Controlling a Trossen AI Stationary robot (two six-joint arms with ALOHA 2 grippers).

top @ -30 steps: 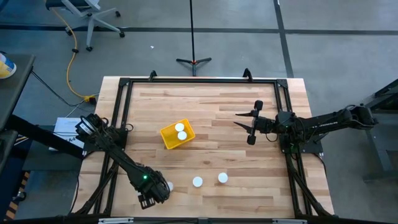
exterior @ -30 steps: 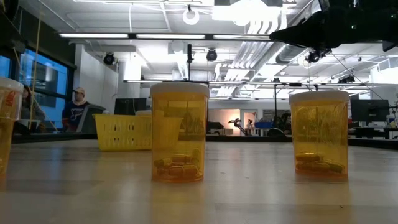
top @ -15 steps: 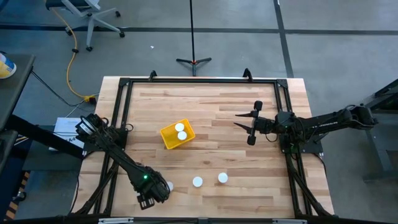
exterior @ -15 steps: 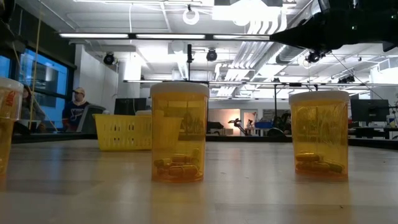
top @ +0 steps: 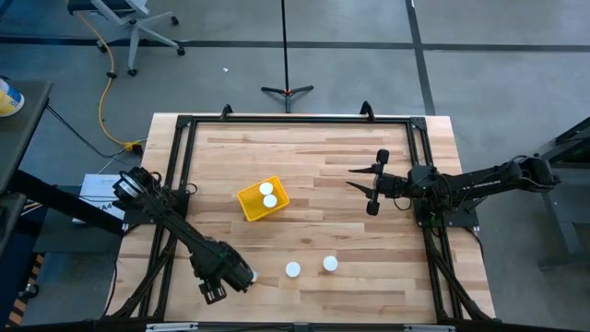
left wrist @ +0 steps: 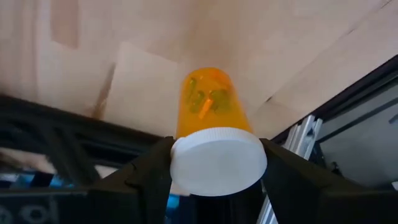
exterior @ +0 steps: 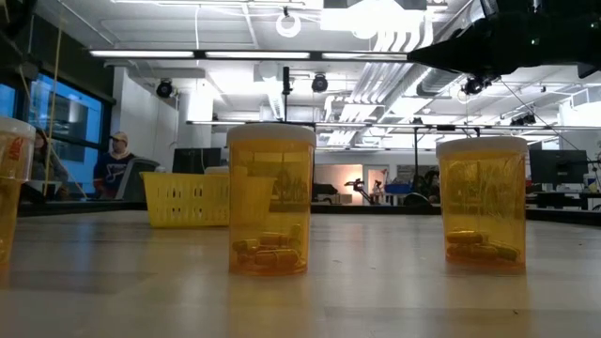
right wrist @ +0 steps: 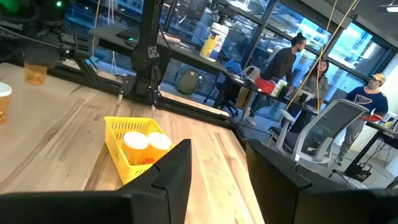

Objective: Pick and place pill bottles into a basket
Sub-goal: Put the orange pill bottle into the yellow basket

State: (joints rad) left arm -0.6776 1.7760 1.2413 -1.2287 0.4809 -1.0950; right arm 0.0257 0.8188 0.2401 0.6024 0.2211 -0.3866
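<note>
At the table's near left stands a pill bottle point(left wrist: 210, 99), orange with a white cap, and my left gripper point(top: 241, 275) is shut on it from above. Two more pill bottles point(top: 292, 269) point(top: 330, 265) stand upright on their bases on the wood near the front edge; the low view shows them too point(exterior: 270, 199) point(exterior: 482, 202). The yellow basket point(top: 249, 205) sits left of the middle with two white-capped bottles point(top: 268, 195) inside. Above the table's right part my right gripper point(top: 367, 187) hangs open and level, nothing between its fingers. My left gripper pinches the bottle's white cap point(left wrist: 180, 163) between its two fingers, one on each side of the rim. The fingers point(left wrist: 146, 177) slant steeply down from above. The orange body points away below the cap toward the wood; whether its base is on the table I cannot tell.
A black frame point(top: 175, 166) runs round the wooden top, and its near-left rail lies close beside my left gripper. Bare wood spreads between the basket and the two standing bottles. People stand by desks beyond the table point(right wrist: 292, 59).
My left gripper has tipped and turned a little over the bottle at the near left, shifting slightly toward the table's left edge. The bottles and the basket stand where they were.
</note>
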